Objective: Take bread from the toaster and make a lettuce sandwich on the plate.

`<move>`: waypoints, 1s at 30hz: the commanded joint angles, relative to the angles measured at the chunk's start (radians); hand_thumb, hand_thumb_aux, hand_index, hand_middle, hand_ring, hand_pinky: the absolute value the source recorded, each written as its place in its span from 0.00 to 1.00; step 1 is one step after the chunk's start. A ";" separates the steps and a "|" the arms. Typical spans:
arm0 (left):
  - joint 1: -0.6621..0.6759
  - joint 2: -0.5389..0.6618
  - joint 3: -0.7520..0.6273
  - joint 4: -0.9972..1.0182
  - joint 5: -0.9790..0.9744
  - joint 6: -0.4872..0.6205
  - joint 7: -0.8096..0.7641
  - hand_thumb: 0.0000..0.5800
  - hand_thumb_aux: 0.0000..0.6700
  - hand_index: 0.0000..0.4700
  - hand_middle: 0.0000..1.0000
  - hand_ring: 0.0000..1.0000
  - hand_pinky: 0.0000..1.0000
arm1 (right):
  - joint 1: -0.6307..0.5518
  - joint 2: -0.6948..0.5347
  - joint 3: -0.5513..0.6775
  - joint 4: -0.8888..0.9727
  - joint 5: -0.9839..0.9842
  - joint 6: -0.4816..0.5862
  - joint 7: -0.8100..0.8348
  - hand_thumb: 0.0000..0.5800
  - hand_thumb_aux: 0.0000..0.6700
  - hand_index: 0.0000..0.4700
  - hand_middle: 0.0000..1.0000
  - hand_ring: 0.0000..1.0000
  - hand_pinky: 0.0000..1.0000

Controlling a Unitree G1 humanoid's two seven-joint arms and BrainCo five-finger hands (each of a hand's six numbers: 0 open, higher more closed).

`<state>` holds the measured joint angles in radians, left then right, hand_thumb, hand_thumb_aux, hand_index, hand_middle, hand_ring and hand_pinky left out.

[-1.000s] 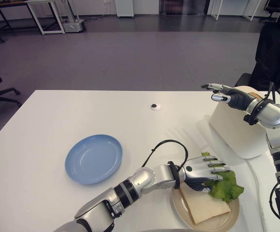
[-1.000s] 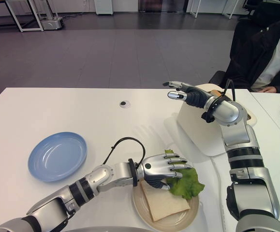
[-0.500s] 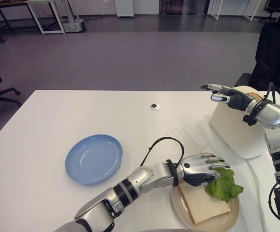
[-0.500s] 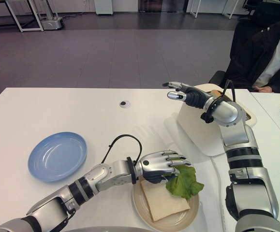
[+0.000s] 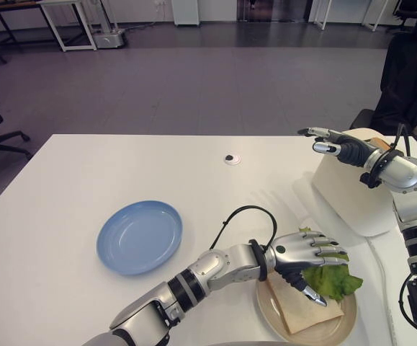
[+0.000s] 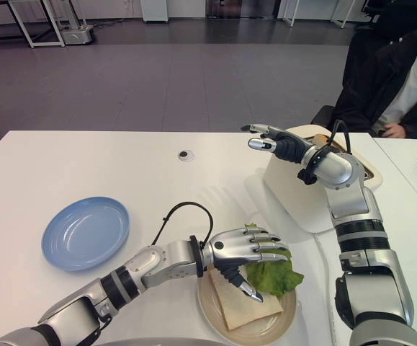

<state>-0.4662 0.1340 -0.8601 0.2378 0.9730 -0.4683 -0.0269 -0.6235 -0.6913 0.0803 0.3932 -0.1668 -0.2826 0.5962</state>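
Hovering over the lettuce [image 5: 335,280], left hand [image 5: 300,254] holds fingers spread — right hand [image 5: 335,143] likewise, above toaster [image 5: 352,193].

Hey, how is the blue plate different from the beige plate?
The blue plate is empty; the beige plate holds a bread slice and lettuce. The blue plate lies further to the robot's left, the beige plate nearer the toaster. Both are round and rest on the white table.
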 commanded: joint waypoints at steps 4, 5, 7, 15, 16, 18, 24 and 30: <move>-0.018 0.001 -0.036 0.036 0.076 0.009 0.015 0.32 0.18 0.18 0.00 0.00 0.00 | 0.015 0.001 0.002 -0.022 0.003 0.008 0.013 0.00 0.00 0.00 0.00 0.00 0.00; -0.026 -0.004 -0.042 0.046 0.087 0.011 0.019 0.33 0.18 0.18 0.00 0.00 0.00 | 0.016 0.001 0.002 -0.026 0.004 0.009 0.014 0.00 0.00 0.00 0.00 0.00 0.00; -0.039 -0.012 -0.053 0.070 0.099 0.012 0.018 0.36 0.20 0.20 0.00 0.00 0.00 | 0.017 0.002 0.001 -0.035 0.007 0.012 0.015 0.00 0.00 0.00 0.00 0.00 0.00; -0.060 -0.029 -0.076 0.106 0.142 0.033 0.060 1.00 1.00 1.00 0.00 0.00 0.00 | 0.028 0.012 0.007 -0.065 0.011 0.020 0.031 0.00 0.00 0.00 0.00 0.00 0.00; -0.060 -0.030 -0.077 0.107 0.144 0.033 0.067 1.00 1.00 1.00 0.00 0.00 0.00 | 0.028 0.013 0.007 -0.066 0.011 0.021 0.031 0.00 0.00 0.00 0.00 0.00 0.00; -0.058 -0.030 -0.078 0.106 0.145 0.037 0.080 1.00 1.00 1.00 0.00 0.00 0.00 | 0.026 0.016 0.009 -0.061 0.007 0.020 0.033 0.00 0.00 0.00 0.00 0.00 0.00; -0.055 -0.023 -0.068 0.091 0.139 0.042 0.101 1.00 0.95 0.95 0.00 0.00 0.00 | 0.025 0.025 0.018 -0.053 -0.001 0.019 0.030 0.00 0.00 0.00 0.00 0.00 0.00; -0.048 0.020 -0.023 -0.002 0.134 0.063 0.095 1.00 0.97 0.97 0.00 0.00 0.00 | 0.024 0.027 0.023 -0.045 -0.004 0.015 0.031 0.00 0.00 0.00 0.00 0.00 0.00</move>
<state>-0.5193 0.1340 -0.8999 0.2718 1.1081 -0.4149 0.0790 -0.6057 -0.6670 0.0927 0.3410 -0.1638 -0.2703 0.6189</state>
